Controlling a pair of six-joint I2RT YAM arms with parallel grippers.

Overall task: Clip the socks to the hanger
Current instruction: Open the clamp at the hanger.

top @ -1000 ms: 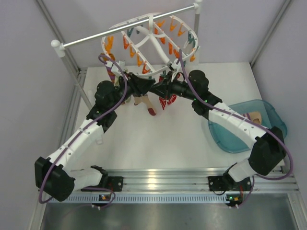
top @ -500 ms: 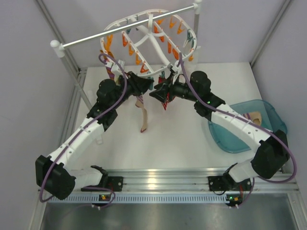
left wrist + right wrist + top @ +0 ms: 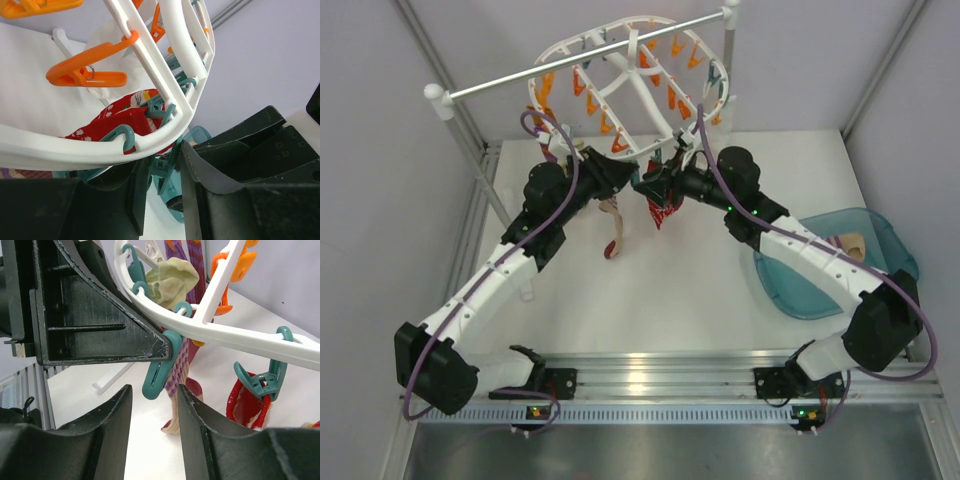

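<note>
Overhead, both arms reach in to the near rim of the hanger (image 3: 648, 92), which hangs tilted from the metal rail (image 3: 500, 78) above the back of the table (image 3: 700, 285). One of the socks (image 3: 612, 228) dangles just under that rim between the two arms, its cream part above and its reddish toe lowest. The left gripper (image 3: 164, 167) has its fingers close on either side of a teal clip (image 3: 159, 371) that hangs from the rim. The clip sits in the narrow gap, but I cannot tell whether the pads actually press it. In the right wrist view that clip hangs at the tip of the left arm's black finger. The sock's striped part runs down right behind it, and cream fabric bunches against the rim higher up (whether any clip bites that fabric is unclear). The right gripper (image 3: 153, 390) hovers just below, its fingers apart and nothing between them, with the clip and sock beyond the gap. A red patterned sock (image 3: 117, 117) hangs from another teal clip on the rim, just beside the left gripper. An orange clip (image 3: 85, 75) hangs from a crossbar. A blue tub (image 3: 800, 290) sits on the table at the right, partly under the right arm, holding a pale item too small to identify.
</note>
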